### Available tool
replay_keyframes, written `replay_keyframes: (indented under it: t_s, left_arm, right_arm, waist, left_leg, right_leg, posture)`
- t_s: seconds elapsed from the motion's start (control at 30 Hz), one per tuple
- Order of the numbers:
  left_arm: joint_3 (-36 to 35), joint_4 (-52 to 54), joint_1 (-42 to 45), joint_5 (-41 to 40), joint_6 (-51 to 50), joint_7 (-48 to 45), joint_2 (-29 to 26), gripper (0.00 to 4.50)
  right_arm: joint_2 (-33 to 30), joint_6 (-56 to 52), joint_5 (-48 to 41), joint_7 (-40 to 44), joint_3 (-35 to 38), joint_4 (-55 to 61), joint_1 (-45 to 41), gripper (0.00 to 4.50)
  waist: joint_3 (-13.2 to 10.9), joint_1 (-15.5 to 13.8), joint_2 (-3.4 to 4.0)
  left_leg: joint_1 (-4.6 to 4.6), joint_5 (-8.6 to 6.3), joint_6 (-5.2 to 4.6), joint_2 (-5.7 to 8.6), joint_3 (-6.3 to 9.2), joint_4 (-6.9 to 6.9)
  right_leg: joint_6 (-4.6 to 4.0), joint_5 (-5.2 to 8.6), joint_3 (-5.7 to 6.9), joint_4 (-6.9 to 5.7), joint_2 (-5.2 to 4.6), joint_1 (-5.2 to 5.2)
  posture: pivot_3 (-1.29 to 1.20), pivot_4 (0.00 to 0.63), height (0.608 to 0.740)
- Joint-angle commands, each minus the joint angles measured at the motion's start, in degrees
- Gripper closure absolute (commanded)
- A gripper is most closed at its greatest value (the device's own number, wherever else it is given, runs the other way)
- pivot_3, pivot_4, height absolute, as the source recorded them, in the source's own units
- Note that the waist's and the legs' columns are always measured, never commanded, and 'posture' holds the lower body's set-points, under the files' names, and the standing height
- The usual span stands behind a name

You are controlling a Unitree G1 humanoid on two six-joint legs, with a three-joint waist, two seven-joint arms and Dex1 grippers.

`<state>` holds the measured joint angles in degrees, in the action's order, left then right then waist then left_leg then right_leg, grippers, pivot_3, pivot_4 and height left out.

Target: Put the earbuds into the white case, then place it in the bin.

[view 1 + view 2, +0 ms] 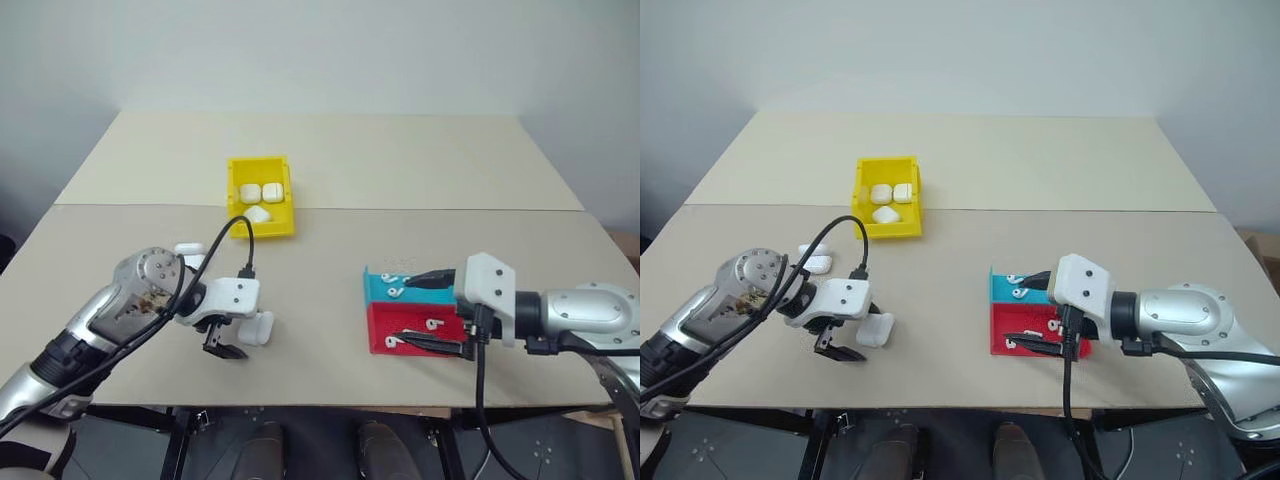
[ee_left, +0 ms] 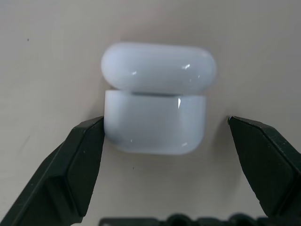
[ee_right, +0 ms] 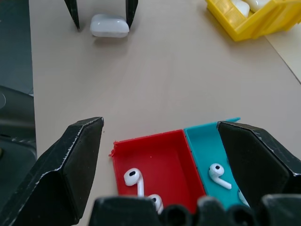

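Observation:
A white case (image 2: 155,99) lies on the tan table, a seam showing between lid and body. My left gripper (image 2: 165,119) stands open around it, pointing steeply down. One finger (image 2: 80,155) is right against the case's side and the other stands a gap away. The same case (image 1: 256,327) lies near the table's front left. To the right, my right gripper (image 1: 410,310) is open over a red tray (image 3: 155,153) and a blue tray (image 3: 204,141). Earbuds (image 3: 134,179) lie in both trays. The yellow bin (image 1: 236,200) stands further back with three white cases inside.
Another white case (image 1: 815,263) lies on the table beside my left arm. A black cable (image 1: 235,240) loops over my left wrist. The table's front edge (image 1: 330,405) runs close behind both grippers.

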<state>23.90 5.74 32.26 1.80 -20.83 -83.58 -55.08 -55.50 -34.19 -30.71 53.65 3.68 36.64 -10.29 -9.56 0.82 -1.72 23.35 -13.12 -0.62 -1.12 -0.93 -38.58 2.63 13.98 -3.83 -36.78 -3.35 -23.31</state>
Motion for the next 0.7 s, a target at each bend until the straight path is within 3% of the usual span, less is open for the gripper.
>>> replay_keyframes:
  t_s: [0.03,0.27,0.7]
  left_arm:
    - [0.81,-1.45,1.66,2.15,3.27,-0.08,0.54,0.03]
    - [0.57,-3.35,3.63,3.1,3.16,0.21,3.92,0.03]
    - [0.58,-3.96,2.12,4.66,6.72,0.65,4.0,0.03]
  right_arm:
    - [0.27,-0.08,-0.6,-0.26,0.82,0.86,-0.77,0.0]
    - [-0.05,0.18,-0.44,-0.29,1.96,1.38,0.64,0.0]
    - [-0.4,0.14,-0.87,-0.34,3.12,2.41,2.44,0.0]
  waist:
    - [0.0,-0.04,0.0]
    - [0.0,-0.48,0.0]
    - [0.0,-0.19,0.0]
  left_leg:
    - [0.01,0.0,0.0,0.0,0.0,-0.01]
    - [0.05,0.0,-0.01,0.05,0.03,-0.09]
    - [0.02,-0.01,-0.02,0.04,0.05,-0.09]
  right_leg:
    - [0.01,0.01,0.01,0.0,0.0,0.0]
    - [0.05,0.01,0.04,0.0,-0.05,0.04]
    - [0.04,0.0,0.04,-0.03,-0.04,0.04]
  posture:
    - [0.0,0.15,0.74]
    - [0.0,0.15,0.74]
    - [0.0,0.15,0.74]
